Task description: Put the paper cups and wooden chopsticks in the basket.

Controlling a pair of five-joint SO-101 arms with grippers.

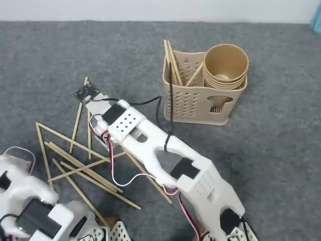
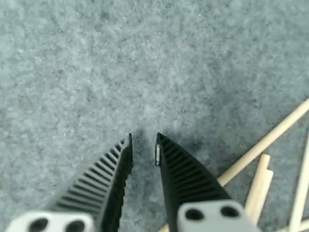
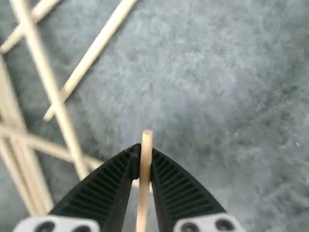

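Observation:
A beige perforated basket (image 1: 193, 103) stands upright at the back right, holding a stack of paper cups (image 1: 225, 65) and a few wooden chopsticks (image 1: 172, 63). Several loose chopsticks (image 1: 75, 160) lie crossed on the grey carpet at the left. My right gripper (image 3: 145, 151) is shut on one chopstick (image 3: 146, 140), whose tip pokes out past the fingertips, low over the carpet beside the loose chopsticks (image 3: 91, 50). My left gripper (image 2: 143, 142) hangs open by a narrow gap, nothing in it, just above bare carpet with chopsticks (image 2: 263, 145) lying off to one side.
The right arm (image 1: 165, 155) stretches from the front right across to the chopstick pile. The left arm (image 1: 30, 201) sits folded at the front left corner. Bare grey carpet lies around the basket and along the back.

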